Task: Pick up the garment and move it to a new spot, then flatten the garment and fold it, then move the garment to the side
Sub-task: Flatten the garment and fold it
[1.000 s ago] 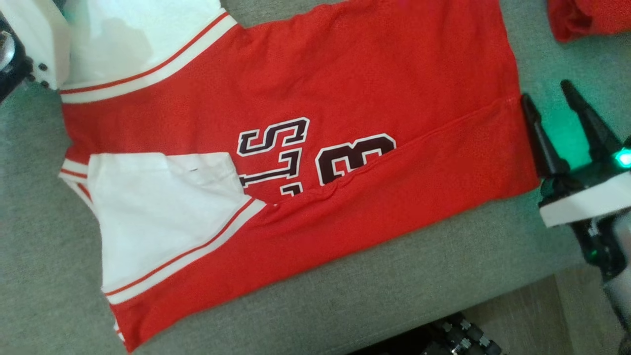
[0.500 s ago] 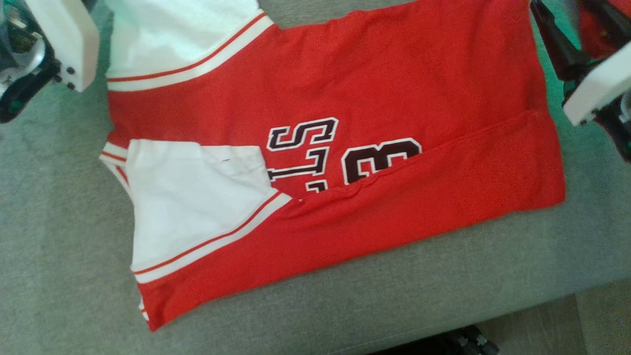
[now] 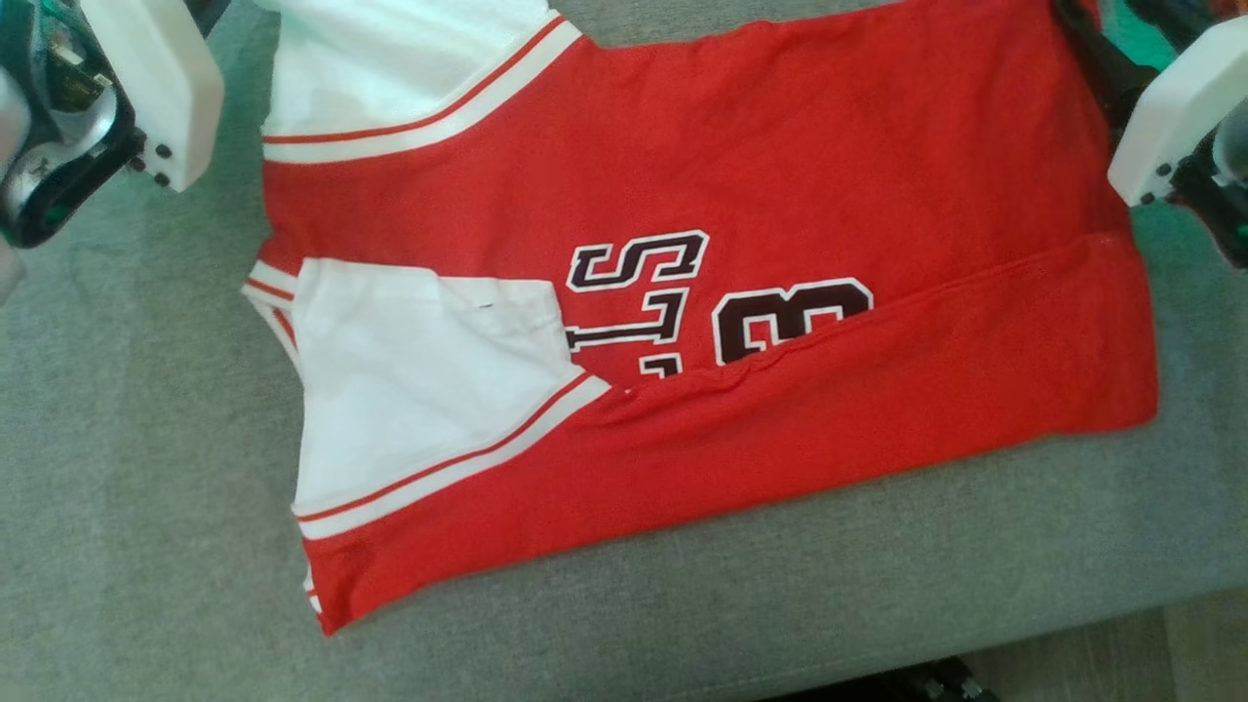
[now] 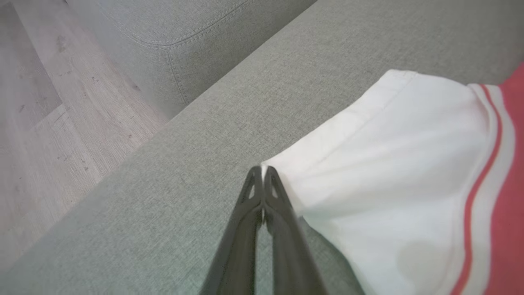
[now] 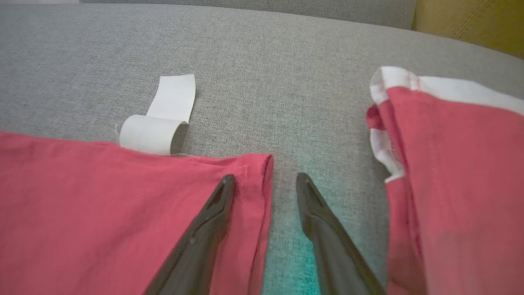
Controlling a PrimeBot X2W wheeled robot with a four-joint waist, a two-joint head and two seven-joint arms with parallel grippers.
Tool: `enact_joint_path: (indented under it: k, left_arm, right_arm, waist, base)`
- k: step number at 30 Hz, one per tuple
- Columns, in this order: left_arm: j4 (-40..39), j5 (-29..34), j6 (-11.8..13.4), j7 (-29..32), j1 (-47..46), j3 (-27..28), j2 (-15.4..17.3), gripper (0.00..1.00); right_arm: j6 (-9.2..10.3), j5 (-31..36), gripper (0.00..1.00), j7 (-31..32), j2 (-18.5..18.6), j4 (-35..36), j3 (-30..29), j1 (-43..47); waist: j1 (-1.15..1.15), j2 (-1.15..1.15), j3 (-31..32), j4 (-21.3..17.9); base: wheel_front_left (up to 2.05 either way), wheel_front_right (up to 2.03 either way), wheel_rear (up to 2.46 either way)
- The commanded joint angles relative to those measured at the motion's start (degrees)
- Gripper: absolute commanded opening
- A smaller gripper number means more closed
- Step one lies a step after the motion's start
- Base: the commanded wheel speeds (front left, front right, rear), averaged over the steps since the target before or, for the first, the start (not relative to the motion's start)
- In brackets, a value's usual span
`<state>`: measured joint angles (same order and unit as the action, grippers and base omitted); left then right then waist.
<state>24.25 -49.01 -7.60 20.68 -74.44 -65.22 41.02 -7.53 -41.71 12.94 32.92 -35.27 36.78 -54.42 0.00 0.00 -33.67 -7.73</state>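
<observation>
Red garment (image 3: 780,146), white sleeves, partly folded

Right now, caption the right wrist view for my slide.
Right pincer open at the red garment's hem corner, one finger over cloth, one over sofa, second red garment alongside.

Right hand (image 5: 265,176) spread astride garment (image 5: 102,205) corner
</observation>
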Motion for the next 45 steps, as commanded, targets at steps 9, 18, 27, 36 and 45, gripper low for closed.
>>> enact_joint_path:
  k: [9, 18, 27, 36, 45]
  left_arm:
    - [0.59, -1.11, 0.11, -2.26, -4.38, -0.06, 1.30, 0.00]
    - [2.25, -1.13, 0.11, -6.05, -6.29, -1.86, 0.76, 0.00]
    - [5.90, 3.03, 0.19, -16.93, -9.57, -0.58, -0.56, 0.00]
    - [3.02, -0.30, 0.82, -23.80, -2.98, 0.51, -0.14, 0.00]
    - [-10.02, -2.06, 6.30, -27.21, 10.60, -1.83, 4.65, 0.00]
  right_arm:
    - [0.04, -4.55, 0.25, -0.99, 3.19, -1.57, 5.12, -2.23]
    - [0.04, -6.98, 0.00, -5.46, 5.00, -2.52, 9.32, -5.16]
    - [0.04, -10.54, 0.00, -17.26, 5.57, -3.93, 8.39, -7.78]
    - [0.04, -15.47, 0.00, -22.19, 8.38, -2.14, 8.92, -0.33]
    - [0.04, -17.41, 0.00, -24.84, 10.12, -2.67, 9.78, 7.27]
  waist:
    - [0.00, 0.00, 0.19, 1.66]
    - [0.00, 0.00, -0.11, 2.70]
    - [0.00, 0.00, 2.33, 3.35]
    - [0.00, 0.00, 7.32, 5.45]
    - [0.00, 0.00, 10.15, 7.42]
  base:
    - [0.00, 0.00, 0.00]
    - [0.00, 0.00, 0.00]
    - [0.00, 0.00, 0.00]
    - [0.00, 0.00, 0.00]
    - [0.00, 0.00, 0.00]
